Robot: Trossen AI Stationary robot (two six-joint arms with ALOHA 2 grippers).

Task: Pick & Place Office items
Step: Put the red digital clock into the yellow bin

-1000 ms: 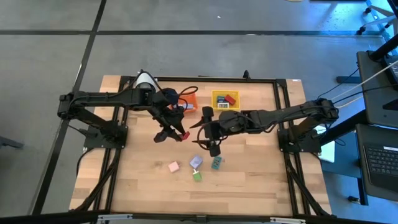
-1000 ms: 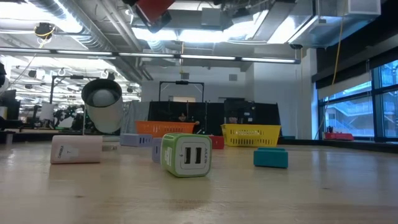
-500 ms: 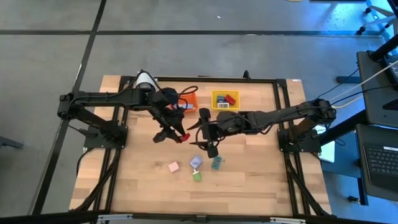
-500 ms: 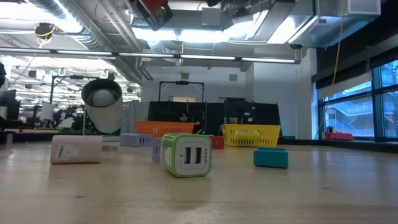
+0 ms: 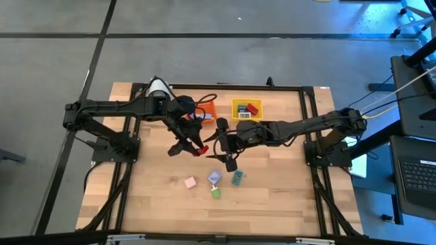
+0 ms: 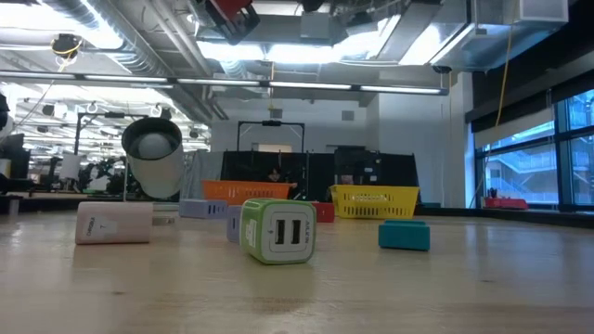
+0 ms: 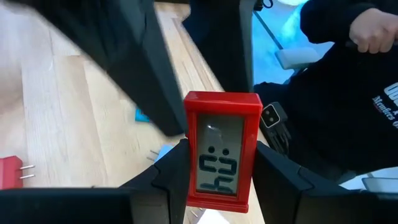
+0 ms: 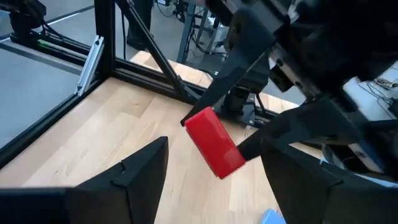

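My left gripper (image 7: 214, 177) is clamped on a red clock (image 7: 222, 148), held in the air above table centre. The clock face shows LCD digits, but I can't read them. Since a second ago my right gripper (image 5: 225, 143) has slid toward 9 o'clock, closing on the clock; it sits just at the clock's 3 o'clock, jaws spread wide, nothing in them. My left has barely moved, lifting slightly. I judge this as a handover setting up, or my right just clearing the way.

On the table toward 6 o'clock from the grippers lie the pink block (image 5: 191, 182), lilac block (image 5: 214, 177), teal block (image 5: 237, 178) and green charger (image 6: 278, 230); none has shifted.

Farther at 12 o'clock: orange bin (image 5: 208, 111), yellow bin (image 5: 246, 109) with red and blue blocks inside.

A person's dark sleeve (image 7: 348, 99) carries white lettering, unreadable.
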